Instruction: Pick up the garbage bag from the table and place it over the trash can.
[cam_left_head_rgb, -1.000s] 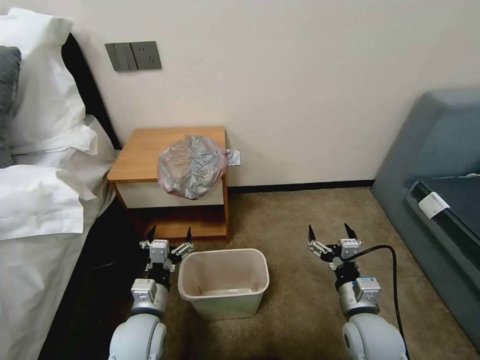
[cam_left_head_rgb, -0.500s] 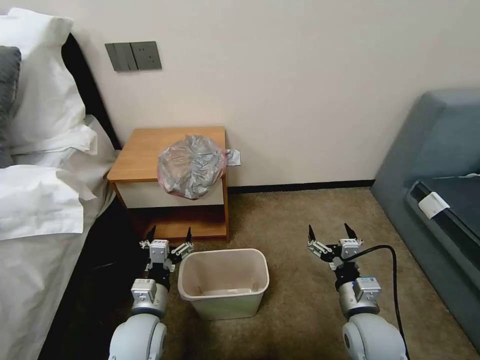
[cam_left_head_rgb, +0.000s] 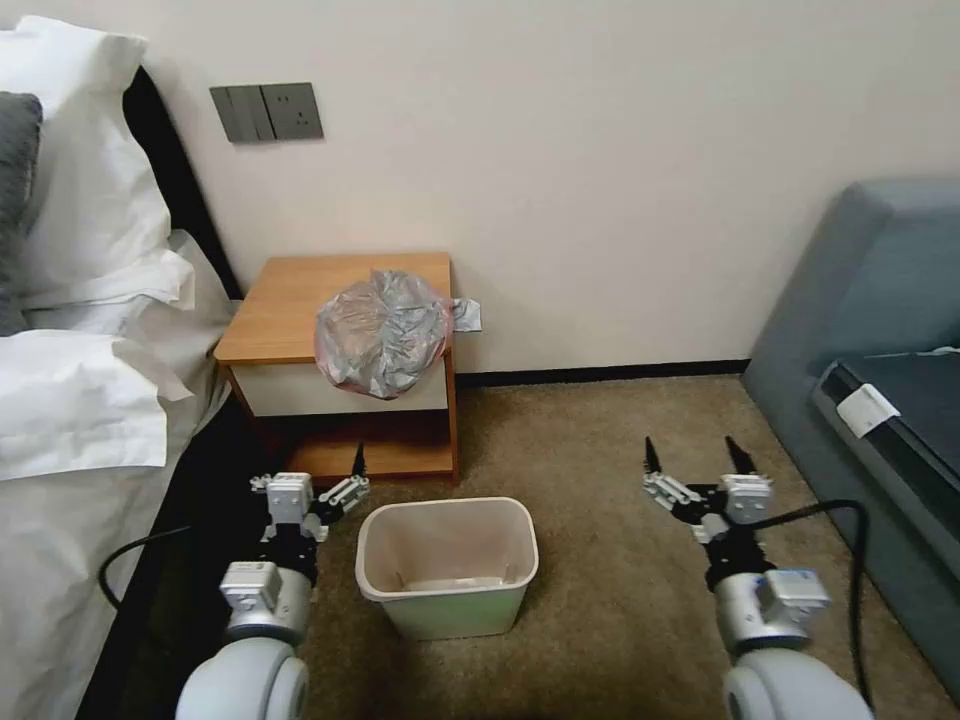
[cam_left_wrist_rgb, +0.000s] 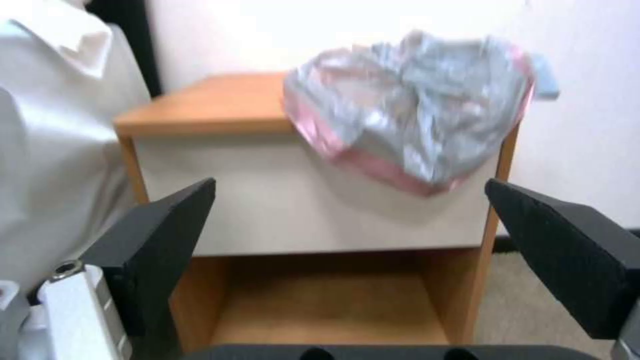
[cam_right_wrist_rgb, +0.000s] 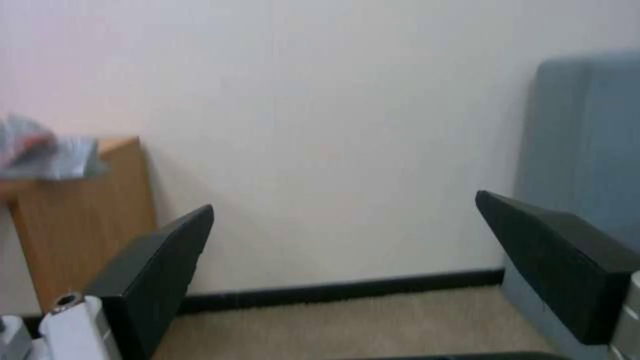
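The garbage bag (cam_left_head_rgb: 382, 333) is lying crumpled on the near right corner of the worktop (cam_left_head_rgb: 300, 300), its lower edge drooping over the white drawer front and a small tail sticking out past the right side toward the wall. The trash can (cam_left_head_rgb: 447, 566) is standing upright on the carpet, in front of the worktop and slightly right of it, mouth open, nothing over it.

The left claw (cam_left_head_rgb: 318, 482) is hanging well above the trash can's rim height, just left of the trash can's far left corner, jaws spread wide and holding nothing. In the left wrist view the bag (cam_left_wrist_rgb: 413, 107) is sitting above the gap between the two fingers (cam_left_wrist_rgb: 160, 235), so the claw is pointing at the worktop front with the bag higher and farther.

The right claw (cam_left_head_rgb: 700, 468) is hovering over the carpet, well right of the trash can, between it and the grey sofa (cam_left_head_rgb: 880, 330), also wide open and empty. It is facing the bare wall, with just the worktop corner and the bag tail (cam_right_wrist_rgb: 47, 150) at the edge of the right wrist view.

Key relation: the bag is lying up, far and a bit right of the left claw, far and well left of the right claw. The left arm looks nearer, so it seems the likelier one to reach. Pickup not yet done.
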